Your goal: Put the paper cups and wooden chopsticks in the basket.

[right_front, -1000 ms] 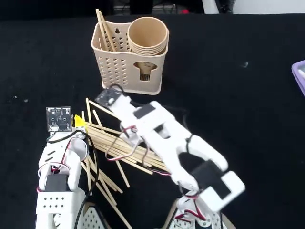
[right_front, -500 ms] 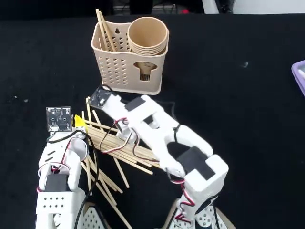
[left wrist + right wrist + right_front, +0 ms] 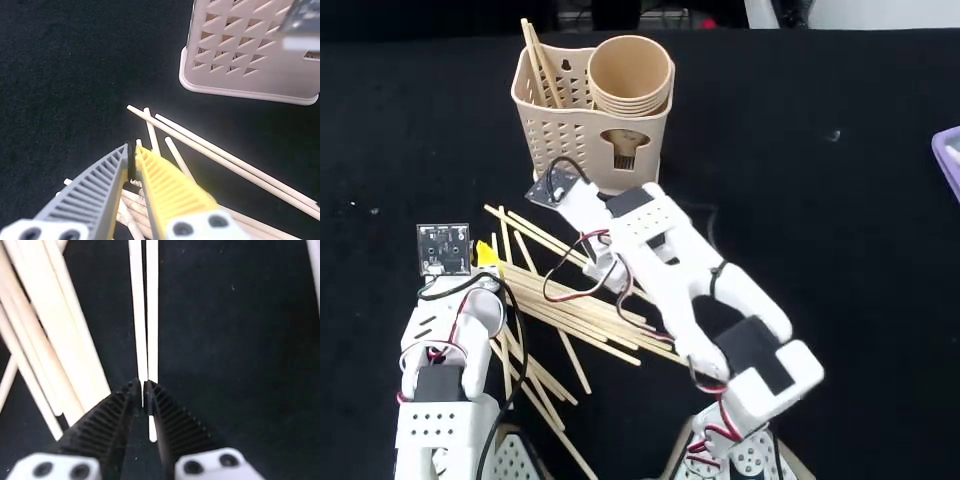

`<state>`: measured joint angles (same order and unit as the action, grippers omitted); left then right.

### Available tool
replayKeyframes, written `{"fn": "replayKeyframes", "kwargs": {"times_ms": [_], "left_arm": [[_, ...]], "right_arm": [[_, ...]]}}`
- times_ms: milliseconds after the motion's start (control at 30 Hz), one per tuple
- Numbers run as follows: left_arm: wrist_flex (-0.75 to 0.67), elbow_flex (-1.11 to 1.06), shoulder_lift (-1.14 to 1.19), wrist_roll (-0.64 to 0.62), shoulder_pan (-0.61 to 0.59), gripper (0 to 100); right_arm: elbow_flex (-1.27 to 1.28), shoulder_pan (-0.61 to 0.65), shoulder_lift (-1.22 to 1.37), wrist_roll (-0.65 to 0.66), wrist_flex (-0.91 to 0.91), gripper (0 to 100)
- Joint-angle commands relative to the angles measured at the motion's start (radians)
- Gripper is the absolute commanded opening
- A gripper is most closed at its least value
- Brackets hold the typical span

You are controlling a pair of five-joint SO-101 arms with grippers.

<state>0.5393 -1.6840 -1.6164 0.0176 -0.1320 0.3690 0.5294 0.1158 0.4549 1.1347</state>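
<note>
- The right gripper (image 3: 142,387) has its black fingers (image 3: 107,417) pressed together on the near end of one wooden chopstick (image 3: 136,315), which runs straight out ahead of the tips.
- A second chopstick (image 3: 152,315) lies touching alongside the pinched one. Its near end reaches back past the fingertips.
- To one side of these fingers, the pile of loose chopsticks (image 3: 45,340) fans out on the black table (image 3: 240,340).
- Compared with half a second ago, the right arm's wrist has swung closer to the basket (image 3: 570,150). Two long sticks (image 3: 535,235) now jut out from under it, toward the left arm's side.
- The left gripper (image 3: 132,150) has its grey and yellow fingers closed tip to tip, low over the edge of the pile (image 3: 150,210). It is in the same place as in the earlier frames.
- Just ahead of the left fingertips lie several stick ends (image 3: 150,125). Farther ahead stands the basket (image 3: 240,65).
- In the basket, the stacked paper cups (image 3: 630,70) sit in one compartment. A few chopsticks (image 3: 542,65) stand tilted in the other, unchanged from before.
</note>
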Motion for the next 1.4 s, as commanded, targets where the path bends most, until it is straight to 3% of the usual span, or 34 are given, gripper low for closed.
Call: {"fn": "replayKeyframes", "kwargs": {"times_ms": [0,100,233,300,567,700,1133,1267,1367], "left_arm": [[0.005,-0.024,-0.011,-0.002,0.001,3],[0.005,-0.024,-0.011,-0.002,0.001,3],[0.005,-0.024,-0.011,-0.002,0.001,3],[0.005,-0.024,-0.011,-0.002,0.001,3],[0.005,-0.024,-0.011,-0.002,0.001,3],[0.005,-0.024,-0.011,-0.002,0.001,3],[0.005,-0.024,-0.011,-0.002,0.001,3],[0.005,-0.022,-0.011,-0.002,0.001,3],[0.005,-0.018,-0.011,-0.003,-0.025,3]], "right_arm": [[-0.022,-0.009,-0.068,0.008,0.009,1.5],[-0.024,0.023,-0.039,0.0,-0.037,4.0],[-0.033,0.071,0.042,-0.021,-0.114,20.4],[-0.048,0.078,0.087,-0.015,-0.141,23.7],[-0.159,0.074,0.246,-0.014,-0.149,18.4],[-0.166,0.072,0.243,-0.02,-0.149,0.4],[-0.16,-0.014,-0.122,-0.014,0.063,1.0],[-0.122,0.031,-0.124,-0.02,0.015,1.5],[-0.081,0.075,-0.048,-0.037,-0.095,10.0]]}}
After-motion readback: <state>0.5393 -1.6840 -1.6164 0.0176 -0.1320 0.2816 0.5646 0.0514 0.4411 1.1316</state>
